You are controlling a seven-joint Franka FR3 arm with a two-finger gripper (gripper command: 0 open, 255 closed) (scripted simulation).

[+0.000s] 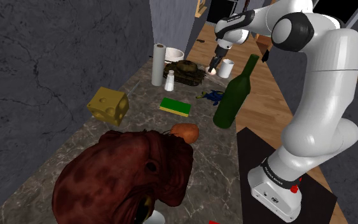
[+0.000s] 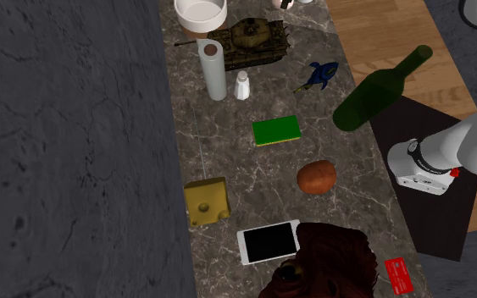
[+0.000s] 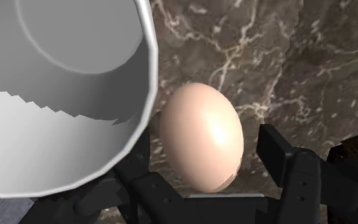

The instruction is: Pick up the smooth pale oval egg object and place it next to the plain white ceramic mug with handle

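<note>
Dim scene; soft sheen on the egg [image 3: 201, 137], jagged shadow inside the mug [image 3: 75, 146]

One egg [image 3: 201, 137], one mug [image 3: 75, 130], one bottle [image 1: 234, 95]

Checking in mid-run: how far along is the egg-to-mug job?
Looks done: the egg lies right beside the mug on the counter. In hand: the gripper straddles the egg with its fingers apart. The finger away from the mug shows a clear gap, so the egg does not look held. Left: lift the arm away without nudging the egg.
</note>
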